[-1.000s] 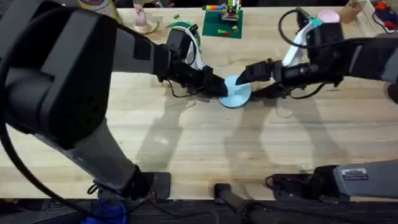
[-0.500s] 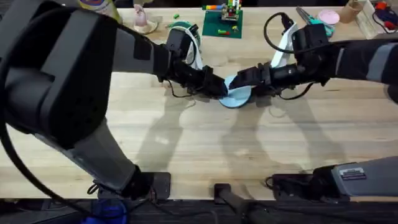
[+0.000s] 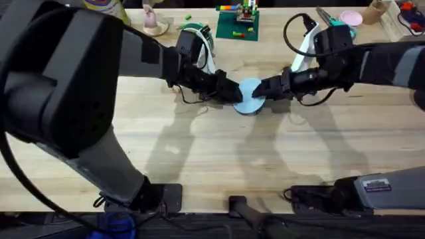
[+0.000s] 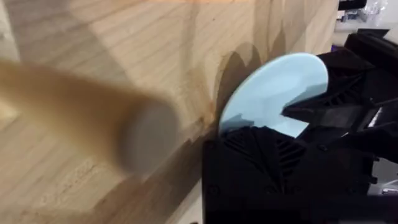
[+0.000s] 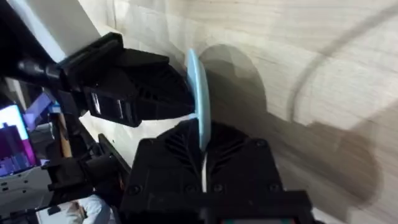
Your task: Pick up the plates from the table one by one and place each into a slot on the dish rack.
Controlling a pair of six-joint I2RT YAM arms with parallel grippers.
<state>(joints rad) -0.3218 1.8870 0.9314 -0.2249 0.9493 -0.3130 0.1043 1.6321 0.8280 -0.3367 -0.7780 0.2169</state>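
A pale blue plate (image 3: 250,98) is held face up just above the table (image 3: 212,153) at its middle. My left gripper (image 3: 234,95) is shut on the plate's left rim. From the other side, my right gripper (image 3: 264,89) is shut on the right rim. The left wrist view shows the plate (image 4: 273,93) reaching out from my own fingers, with the right gripper (image 4: 311,113) clamped on its far side. Seen edge-on in the right wrist view, the plate (image 5: 198,93) runs between my fingers. A teal plate (image 3: 194,28) and a cream plate (image 3: 210,60) stand behind the left arm. That arm hides the dish rack.
A green toy-brick baseplate (image 3: 238,25) with small bricks lies at the back centre, and a pink round dish (image 3: 350,16) at the back right. A blurred wooden peg (image 4: 81,118) sits close to the left wrist camera. The near half of the table is bare wood.
The right gripper has moved left onto the pale blue plate and closed on its right rim. The left gripper has kept its hold and barely moved. The plate is still at about the same height.
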